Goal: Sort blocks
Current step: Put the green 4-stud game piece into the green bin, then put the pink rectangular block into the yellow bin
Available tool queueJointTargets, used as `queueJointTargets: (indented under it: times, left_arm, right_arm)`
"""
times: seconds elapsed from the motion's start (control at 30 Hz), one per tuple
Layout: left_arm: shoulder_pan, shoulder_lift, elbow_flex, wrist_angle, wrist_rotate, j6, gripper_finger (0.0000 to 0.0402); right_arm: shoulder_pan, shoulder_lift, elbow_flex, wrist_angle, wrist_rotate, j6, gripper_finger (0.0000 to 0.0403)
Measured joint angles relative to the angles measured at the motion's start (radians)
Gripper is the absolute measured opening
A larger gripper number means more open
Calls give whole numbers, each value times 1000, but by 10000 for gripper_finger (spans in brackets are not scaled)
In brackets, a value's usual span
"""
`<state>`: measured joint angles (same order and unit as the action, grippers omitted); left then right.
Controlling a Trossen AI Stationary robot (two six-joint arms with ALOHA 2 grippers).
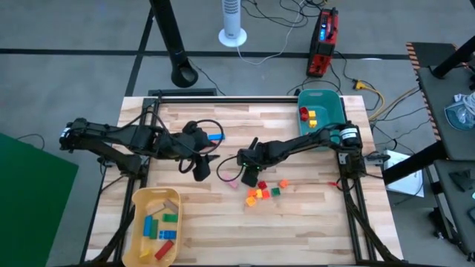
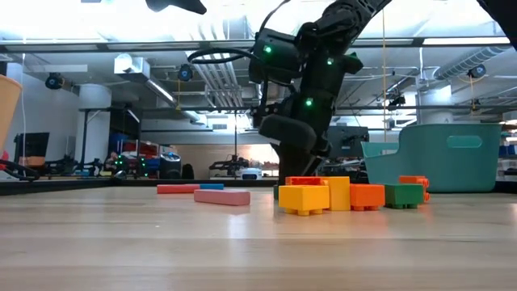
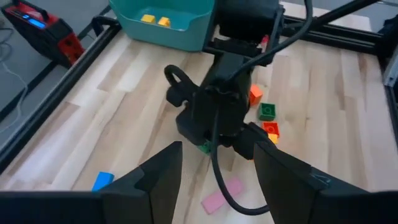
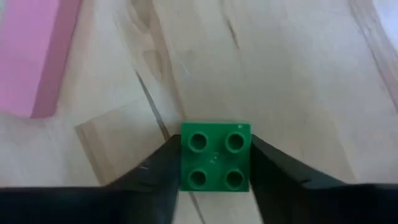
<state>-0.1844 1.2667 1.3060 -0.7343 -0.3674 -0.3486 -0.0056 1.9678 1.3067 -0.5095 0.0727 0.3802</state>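
Note:
My right gripper [image 1: 250, 180] stands at the table's middle, pointing steeply down, shut on a small green block [image 4: 216, 155] with four studs. A pink bar [image 4: 37, 56] lies just beside it. A cluster of loose blocks [image 1: 261, 193], yellow, orange, red and green, lies on the table a little nearer the front edge. A blue block [image 1: 216, 136] lies farther back. My left gripper [image 1: 202, 169] hovers open and empty left of the right gripper, above the table. My right gripper pinches the green block by two opposite side faces [image 4: 184, 163] between its two fingers. The fingers come from above, slanting down. The block sits level, studs up; it seems to rest on the wooden table [image 4: 298, 74].
A teal bin [image 1: 326, 100] at the back right holds red and yellow blocks. A yellow tray [image 1: 141, 196] at the front left holds blue, green and red blocks. Black frame rails run along the table's left, right and far sides.

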Motion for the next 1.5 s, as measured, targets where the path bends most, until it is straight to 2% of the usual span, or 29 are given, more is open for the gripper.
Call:
queueJointTargets:
  times: [0.03,0.17,0.3,0.6,0.7,0.77,0.83,0.87,1.03,1.13,1.2,1.3,1.5]
  left_arm:
    - [0,0,0,0,-10,0,185]
    - [0,0,0,0,-17,0,185]
    - [0,0,0,0,-17,0,185]
    - [1,0,0,0,-18,0,185]
    - [1,0,0,1,-19,0,185]
    - [1,0,0,1,-19,0,185]
    - [2,0,0,1,-20,0,185]
    - [2,2,0,2,-21,0,185]
    - [4,17,-1,14,-44,0,185]
    - [5,30,-2,17,-43,2,185]
    - [5,36,-1,26,-43,1,185]
    - [5,54,-1,44,-43,3,185]
    - [6,91,-2,50,-28,15,185]
  right_arm:
    - [-2,-3,0,-1,0,6,132]
    - [-25,-51,-5,-38,-12,0,133]
    - [-81,-182,-5,-154,26,3,133]
    - [-345,-509,-6,-508,360,18,133]
    - [-436,-567,-10,-619,537,126,133]
    - [-494,-595,-11,-671,583,193,133]
    - [-546,-612,-11,-683,528,234,134]
    - [-561,-615,-11,-677,490,237,149]
    - [-564,-639,-8,-678,449,264,289]
    - [-554,-651,-8,-692,467,313,344]
    - [-553,-658,-8,-696,488,316,358]
    - [-551,-673,-8,-691,489,315,357]
    - [-480,-680,-8,-676,378,324,337]
